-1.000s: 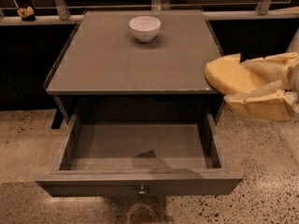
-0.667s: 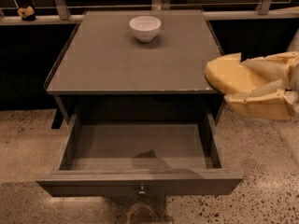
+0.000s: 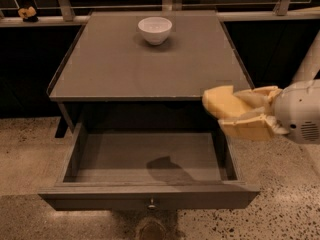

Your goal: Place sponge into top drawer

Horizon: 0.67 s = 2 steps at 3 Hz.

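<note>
The sponge (image 3: pixel 221 101), a pale yellow soft block, is held in my gripper (image 3: pixel 231 112) at the right, above the right end of the open top drawer (image 3: pixel 150 196) and level with the table's front edge. The cream-yellow fingers (image 3: pixel 247 128) are shut on the sponge. The drawer is pulled out, its inside (image 3: pixel 125 156) bare apart from a shadow, and its small round knob (image 3: pixel 151 202) shows at the front.
A white bowl (image 3: pixel 154 29) stands at the back of the grey tabletop (image 3: pixel 125 69). A tiny yellow lump with a dark base (image 3: pixel 27 13) sits on the ledge at far left. A railing runs behind. Speckled floor lies around the drawer.
My gripper with the sponge has moved left and down, from beside the tabletop's right edge to over the drawer's right end. The drawer and bowl have not moved.
</note>
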Motion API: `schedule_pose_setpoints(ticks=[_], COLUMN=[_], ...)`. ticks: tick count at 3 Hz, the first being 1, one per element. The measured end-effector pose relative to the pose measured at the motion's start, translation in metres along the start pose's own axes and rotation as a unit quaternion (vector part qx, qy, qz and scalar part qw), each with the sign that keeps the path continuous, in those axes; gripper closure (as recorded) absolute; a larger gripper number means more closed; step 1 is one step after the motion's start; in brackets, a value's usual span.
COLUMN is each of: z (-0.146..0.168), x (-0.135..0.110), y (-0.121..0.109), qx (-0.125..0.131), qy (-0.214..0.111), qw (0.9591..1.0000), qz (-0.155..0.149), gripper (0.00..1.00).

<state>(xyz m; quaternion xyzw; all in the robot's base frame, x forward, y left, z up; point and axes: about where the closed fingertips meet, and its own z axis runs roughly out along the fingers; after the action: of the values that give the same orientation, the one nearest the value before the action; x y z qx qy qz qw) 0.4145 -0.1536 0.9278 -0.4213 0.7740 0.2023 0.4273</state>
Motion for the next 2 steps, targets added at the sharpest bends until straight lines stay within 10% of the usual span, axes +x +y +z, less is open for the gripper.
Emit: schedule_pose_setpoints(ticks=[2], z=[0.0499], x=[0.0370], y=[0.0035], qx=[-0.041], qy=[-0.003], qw=[0.9978], qz=[0.051], gripper=[1.00])
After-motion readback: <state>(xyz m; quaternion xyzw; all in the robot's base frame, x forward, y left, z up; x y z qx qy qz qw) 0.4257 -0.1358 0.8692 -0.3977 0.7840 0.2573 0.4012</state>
